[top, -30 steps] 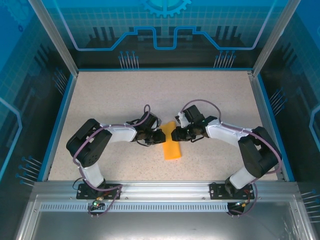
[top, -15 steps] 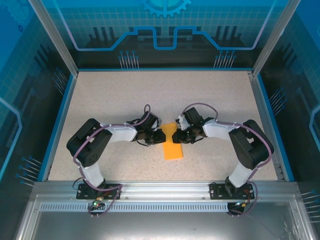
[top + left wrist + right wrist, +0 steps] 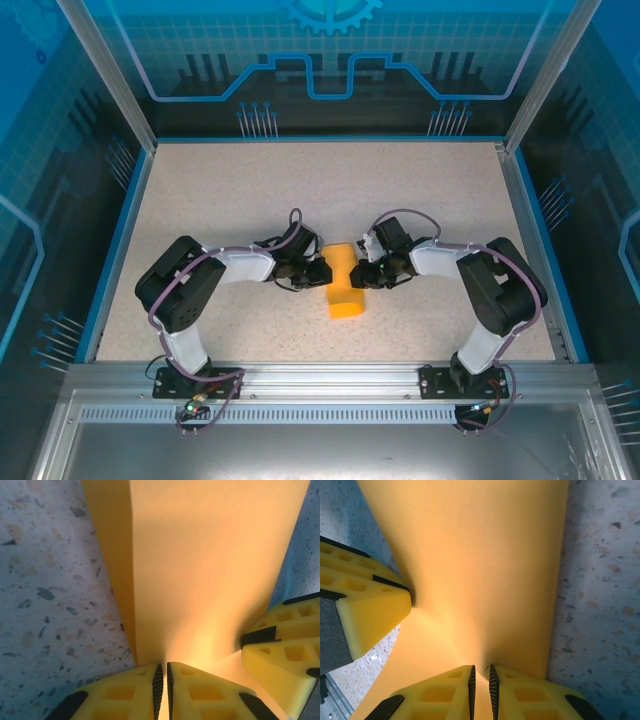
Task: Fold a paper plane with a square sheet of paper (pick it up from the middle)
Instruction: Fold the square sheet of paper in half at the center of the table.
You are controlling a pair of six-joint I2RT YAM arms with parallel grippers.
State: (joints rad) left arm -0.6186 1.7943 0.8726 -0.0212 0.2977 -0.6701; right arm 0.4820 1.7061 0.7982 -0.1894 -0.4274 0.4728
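**A:** How far along is the plane?

**B:** Early, by the look of it. The square sheet of paper [image 3: 345, 288] lies mid-table [image 3: 220, 190] between the 2 arms. It is a narrow orange strip with its near end bowed up off the surface. The left wrist view shows 1 lengthwise fold line. There is no pointed nose and there are no wings, so most of the folding seems left to do.

**A:** And the grippers?

**B:** The left gripper [image 3: 162, 669] has its fingers pressed together on 1 edge of the paper. The right gripper [image 3: 481, 670] pinches the opposite edge the same way. A yellow fingertip of each also appears in the other's wrist view, touching the sheet.

**A:** Any containers?

**B:** Nothing that would count as 1. The nearest thing is the table's blue rim [image 3: 120, 240], and inside it the sheet rests on the bare speckled top and holds nothing.
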